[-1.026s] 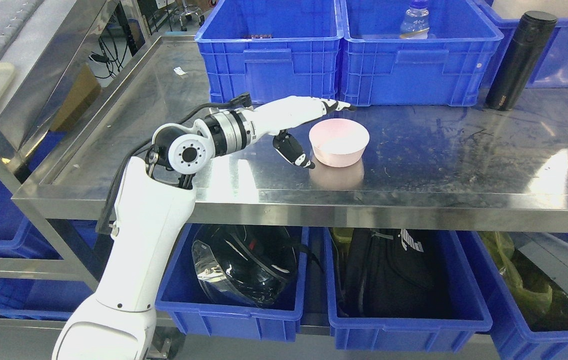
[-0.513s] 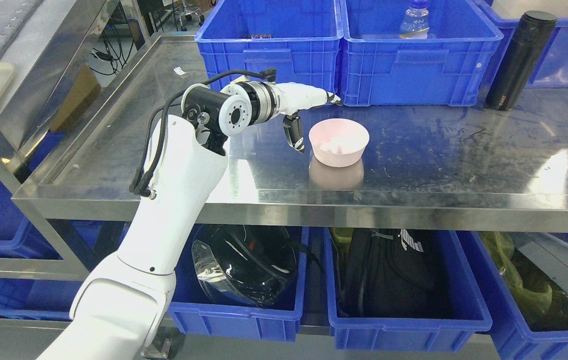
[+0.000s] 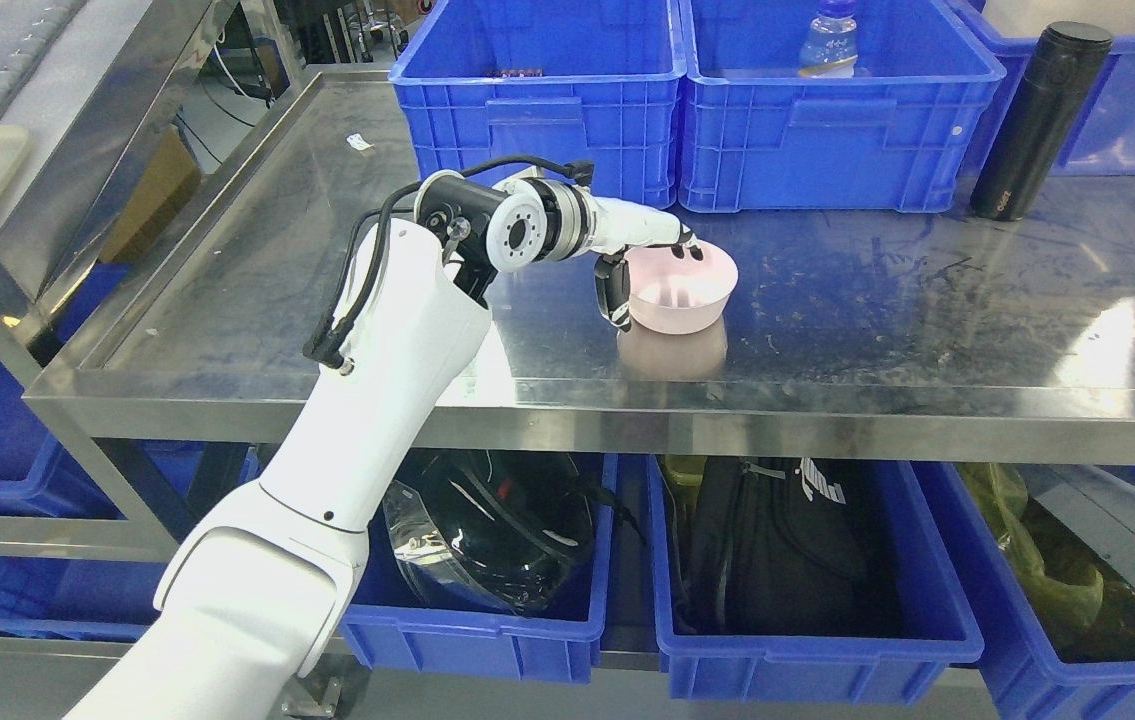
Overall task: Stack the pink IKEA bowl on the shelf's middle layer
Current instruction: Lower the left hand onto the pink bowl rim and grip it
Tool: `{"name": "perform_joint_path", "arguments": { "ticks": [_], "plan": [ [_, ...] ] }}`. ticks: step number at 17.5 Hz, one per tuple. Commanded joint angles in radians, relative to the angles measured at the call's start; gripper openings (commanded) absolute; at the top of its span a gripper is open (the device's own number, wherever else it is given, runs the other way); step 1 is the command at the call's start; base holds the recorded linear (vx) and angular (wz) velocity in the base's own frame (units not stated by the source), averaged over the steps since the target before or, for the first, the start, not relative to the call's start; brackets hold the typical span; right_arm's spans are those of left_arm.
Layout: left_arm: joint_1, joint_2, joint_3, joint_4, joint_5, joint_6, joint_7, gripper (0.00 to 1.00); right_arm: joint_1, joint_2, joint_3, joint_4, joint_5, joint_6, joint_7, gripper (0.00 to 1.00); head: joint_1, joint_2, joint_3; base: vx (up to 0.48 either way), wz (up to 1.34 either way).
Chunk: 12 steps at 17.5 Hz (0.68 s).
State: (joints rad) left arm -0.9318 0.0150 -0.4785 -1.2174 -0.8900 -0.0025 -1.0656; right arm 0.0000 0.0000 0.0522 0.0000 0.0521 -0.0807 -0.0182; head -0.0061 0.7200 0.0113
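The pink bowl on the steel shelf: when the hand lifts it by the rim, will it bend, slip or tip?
The pink bowl looks like rigid plastic, so it probably keeps its shape. It appears empty and thin-walled, so likely light. The left hand's open fingers straddle only one side of the rim, so the bowl may tilt, and on the smooth steel shelf it could slide if nudged.

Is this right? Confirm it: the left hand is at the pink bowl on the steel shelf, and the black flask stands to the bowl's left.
Not quite. The left hand is at the pink bowl on the steel shelf, but the head view shows the black flask standing to the bowl's right, at the back beside the blue crates.
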Motion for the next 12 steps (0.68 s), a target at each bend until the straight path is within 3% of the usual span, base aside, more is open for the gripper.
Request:
{"name": "perform_joint_path", "arguments": {
  "ticks": [1,5,7,8,10,12],
  "plan": [
    [-0.016,0.002,-0.049,0.154,0.014,-0.037,0.004,0.81,0.005,-0.017,0.0,-0.017,0.0,-0.001,0.0,1.0,0.0,0.0,0.0,0.0,0.0],
    [-0.015,0.002,-0.046,0.171,0.02,-0.079,-0.001,0.71,0.003,-0.017,0.0,-0.017,0.0,-0.001,0.0,1.0,0.0,0.0,0.0,0.0,0.0],
    [-0.015,0.002,-0.04,0.173,0.022,-0.085,-0.002,0.61,0.005,-0.017,0.0,-0.017,0.0,-0.001,0.0,1.0,0.0,0.0,0.0,0.0,0.0],
    [-0.015,0.002,-0.028,0.173,0.022,-0.111,-0.002,0.53,0.005,-0.017,0.0,-0.017,0.0,-0.001,0.0,1.0,0.0,0.0,0.0,0.0,0.0],
    [-0.015,0.002,0.027,0.171,0.02,-0.209,-0.01,0.25,0.003,-0.017,0.0,-0.017,0.0,-0.001,0.0,1.0,0.0,0.0,0.0,0.0,0.0],
    [-0.013,0.002,0.06,0.171,0.016,-0.307,-0.02,0.12,0.005,-0.017,0.0,-0.017,0.0,-0.001,0.0,1.0,0.0,0.0,0.0,0.0,0.0]
  ]
}}
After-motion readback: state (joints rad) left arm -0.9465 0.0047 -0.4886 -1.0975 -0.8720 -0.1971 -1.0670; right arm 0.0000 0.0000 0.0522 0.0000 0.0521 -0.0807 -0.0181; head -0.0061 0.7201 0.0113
